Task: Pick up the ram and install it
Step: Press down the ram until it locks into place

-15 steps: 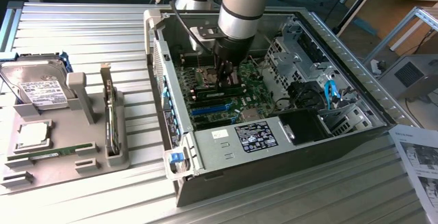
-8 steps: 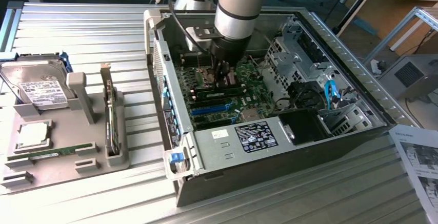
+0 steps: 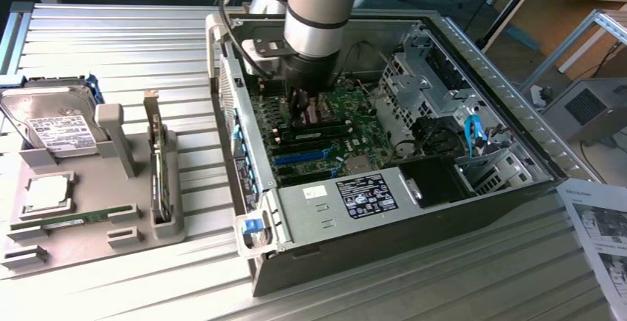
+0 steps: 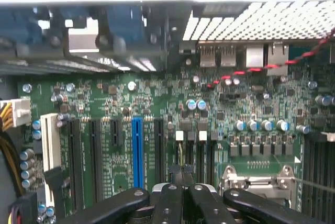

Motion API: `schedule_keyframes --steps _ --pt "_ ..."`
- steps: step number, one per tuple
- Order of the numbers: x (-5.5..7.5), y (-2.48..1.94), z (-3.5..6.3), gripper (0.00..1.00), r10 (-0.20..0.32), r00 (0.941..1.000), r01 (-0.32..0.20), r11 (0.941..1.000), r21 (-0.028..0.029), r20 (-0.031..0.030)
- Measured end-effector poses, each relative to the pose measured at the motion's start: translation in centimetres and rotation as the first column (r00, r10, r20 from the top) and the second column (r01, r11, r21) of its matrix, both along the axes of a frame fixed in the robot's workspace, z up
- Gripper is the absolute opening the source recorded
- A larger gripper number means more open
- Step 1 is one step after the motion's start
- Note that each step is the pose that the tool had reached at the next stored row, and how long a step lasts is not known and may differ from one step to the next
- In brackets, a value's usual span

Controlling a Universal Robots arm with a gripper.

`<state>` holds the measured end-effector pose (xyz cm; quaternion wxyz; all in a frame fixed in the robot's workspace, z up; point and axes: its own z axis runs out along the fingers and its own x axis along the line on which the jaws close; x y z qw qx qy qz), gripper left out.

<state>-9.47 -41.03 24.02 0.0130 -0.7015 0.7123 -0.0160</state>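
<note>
Black fingers point(image 4: 168, 203) of your gripper point(image 4: 183, 199) are pressing tightly together, showing nothing green between them, and are hanging just above the motherboard point(image 4: 157, 109) inside the computer case point(image 3: 412, 222). In the exterior view the ram point(image 3: 70, 221) is standing on its long edge in the holders of the grey tray point(image 3: 137, 225), at about eight o'clock from the case and well apart from the gripper. You are probably dealing with a light, stiff, thin and fragile stick, so I would be taking it by its long bare edges, not by the chips or contacts.
</note>
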Motion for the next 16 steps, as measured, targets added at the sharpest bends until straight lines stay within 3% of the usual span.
schedule_keyframes --steps 16 --pt "-0.59 -0.03 -0.14 0.11 0.000 1.0000 0.000 1.0000 0.0000 0.0003"
